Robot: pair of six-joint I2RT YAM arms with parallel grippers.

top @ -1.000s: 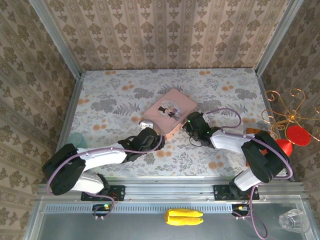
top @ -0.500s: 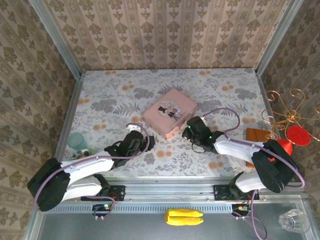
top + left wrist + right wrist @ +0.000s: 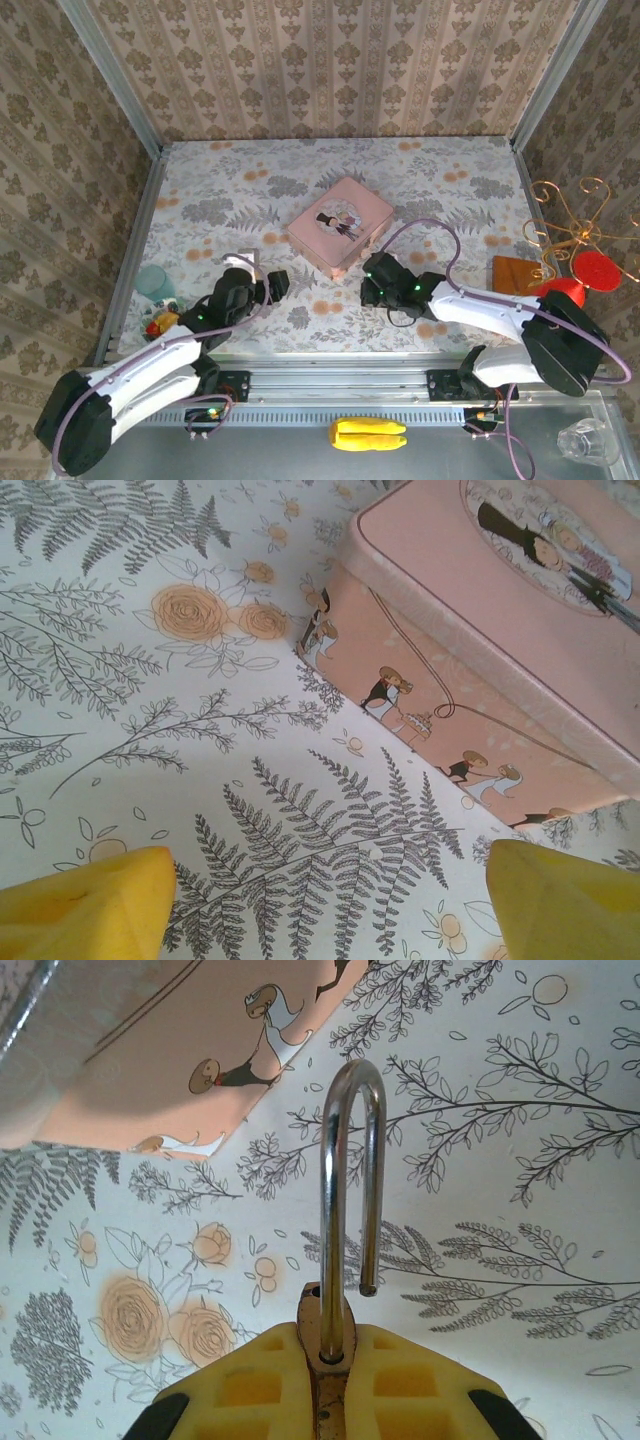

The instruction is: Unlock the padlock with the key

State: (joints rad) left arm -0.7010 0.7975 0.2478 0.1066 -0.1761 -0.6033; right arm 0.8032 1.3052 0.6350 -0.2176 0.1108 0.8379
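We see the left gripper (image 3: pixel 330 905) wide open over the floral tablecloth (image 3: pixel 150 730), with its yellow fingertips (image 3: pixel 85 905) well apart and holding nothing. The pink tin (image 3: pixel 520 630) is just ahead. Right of the tin, the right gripper (image 3: pixel 330 1390) is clamped on the padlock (image 3: pixel 331 1290) by its brass body. The shackle points forward with one leg out of the body, near the tin's corner.

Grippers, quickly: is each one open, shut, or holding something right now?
Left gripper: open, holding nothing.
Right gripper: shut on the padlock, whose shackle stands open at one end.
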